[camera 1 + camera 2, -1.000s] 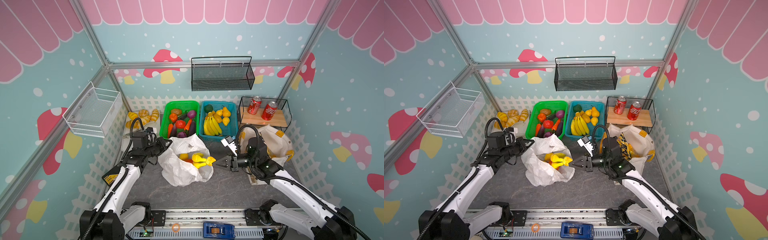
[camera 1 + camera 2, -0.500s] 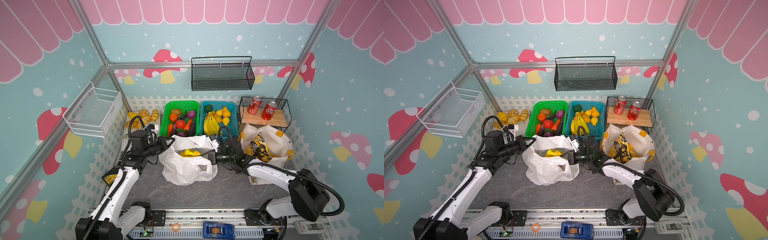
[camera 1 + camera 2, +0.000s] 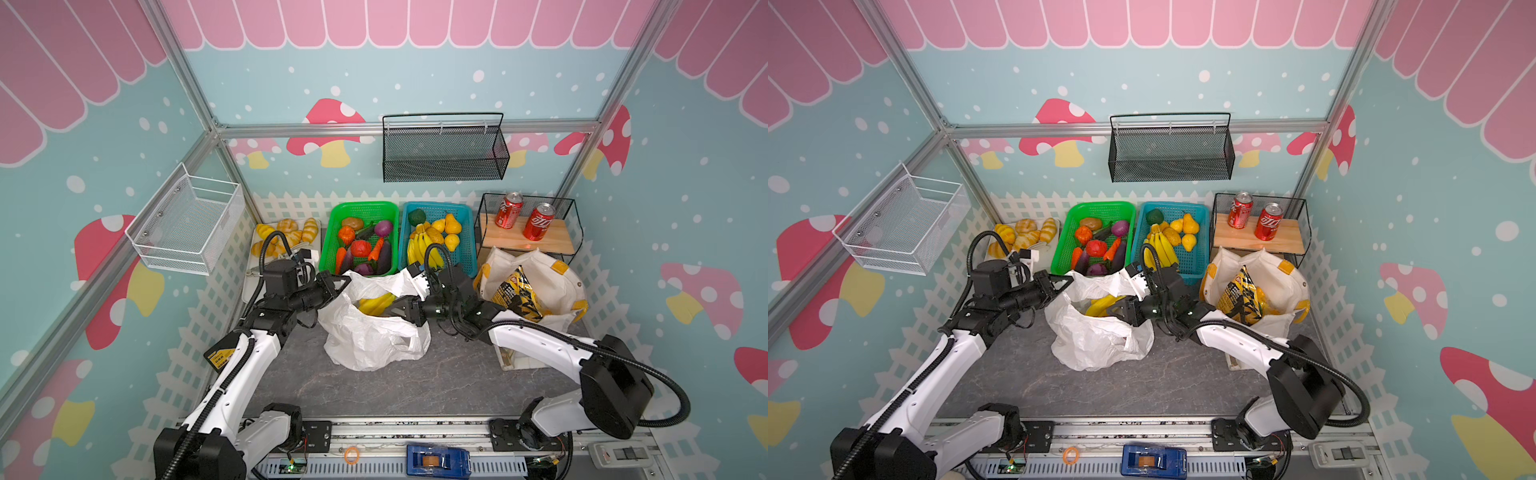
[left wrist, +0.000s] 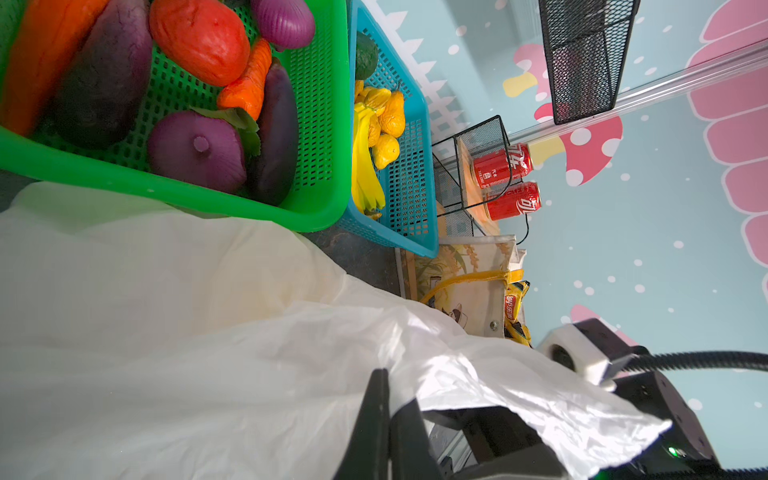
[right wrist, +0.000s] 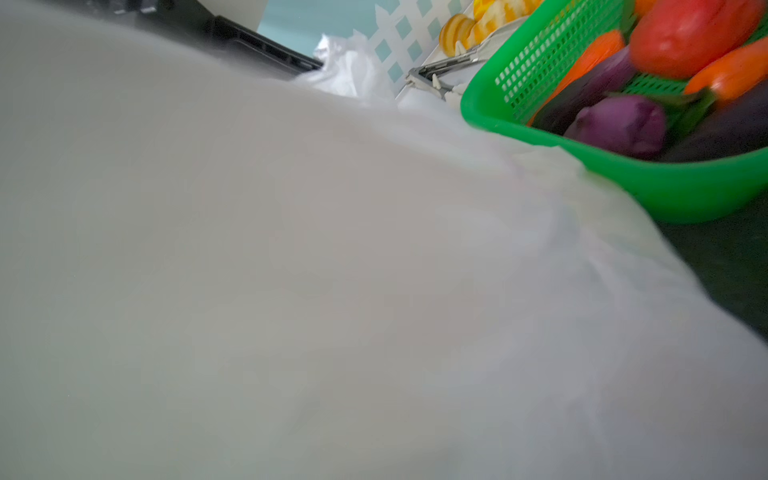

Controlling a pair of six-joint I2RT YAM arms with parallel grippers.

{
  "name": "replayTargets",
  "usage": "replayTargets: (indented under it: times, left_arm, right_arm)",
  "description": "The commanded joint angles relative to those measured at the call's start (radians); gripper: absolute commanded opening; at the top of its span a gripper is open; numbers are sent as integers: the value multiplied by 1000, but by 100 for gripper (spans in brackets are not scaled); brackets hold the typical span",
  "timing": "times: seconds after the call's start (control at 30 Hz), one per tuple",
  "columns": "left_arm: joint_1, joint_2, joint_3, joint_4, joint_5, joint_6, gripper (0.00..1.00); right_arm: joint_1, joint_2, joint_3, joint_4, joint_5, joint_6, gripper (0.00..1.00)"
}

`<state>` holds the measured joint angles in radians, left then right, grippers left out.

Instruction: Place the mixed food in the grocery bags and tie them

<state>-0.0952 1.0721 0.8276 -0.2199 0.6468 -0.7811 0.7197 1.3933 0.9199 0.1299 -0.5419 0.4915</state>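
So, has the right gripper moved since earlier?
Yes: the right gripper has shifted left, from beside the cream cloth tote into the mouth of the thin white plastic bag.

white bag (image 3: 374,336), centre: thin crinkled plastic, semi-glossy, noted | tote (image 3: 557,280), right: soft matt cloth seen | snack packet (image 3: 513,291): glossy film, possibly foil | green basket (image 3: 363,204): smooth perforated plastic | shelf board (image 3: 557,243), upper right: bare wood | cans (image 3: 510,210): shiny metal | tabletop (image 3: 374,390): matt, stone-patterned

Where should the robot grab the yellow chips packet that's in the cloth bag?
Probably its top edge, from above: the snack packet stands tilted in the cloth tote, top edge up near the open mouth, with the tote's walls blocking its sides.
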Motion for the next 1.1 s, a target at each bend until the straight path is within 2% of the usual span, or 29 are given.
replayTargets:
  times: [0.0, 0.13, 0.27, 0.37, 0.4, 0.43, 0.53, 0.7, 0.8, 0.9, 0.97, 1.07]
  left_arm:
    - [9, 12, 45, 8, -10, 0, 0]
    - [18, 32, 67, -2, -29, -2, 0]
    - [18, 61, 91, -7, -32, -6, 0]
    - [17, 79, 100, -7, -25, -9, 0]
    - [18, 84, 100, -7, -24, -10, 0]
    - [17, 87, 99, -7, -23, -10, 0]
    - [17, 90, 97, -7, -26, -5, 0]
    - [16, 100, 93, -7, -23, -3, 0]
    - [18, 103, 93, -7, -22, 2, 0]
    - [17, 107, 99, -13, -33, 9, 0]
    - [17, 112, 108, -25, -39, 16, 0]
    - [15, 104, 126, -59, -64, 40, 14]
  right_arm:
    - [-5, -99, 26, -170, 97, -266, 47]
    - [-5, -235, -18, -218, 159, -416, 50]
    - [-5, -349, -62, -195, 206, -496, 57]
    - [-5, -381, -76, -143, 281, -541, 67]
    - [-5, -377, -74, -123, 301, -561, 73]
    - [-5, -365, -71, -99, 321, -581, 76]
    - [-6, -294, -30, -49, 382, -633, 78]
    - [-6, -134, 87, -6, 306, -667, 77]
    - [-6, -69, 122, 34, 263, -663, 67]
    - [-19, -36, 141, 43, 219, -639, 41]
    - [-49, -41, 142, 42, 147, -592, 24]
    - [-135, -57, 142, 49, 17, -452, 13]
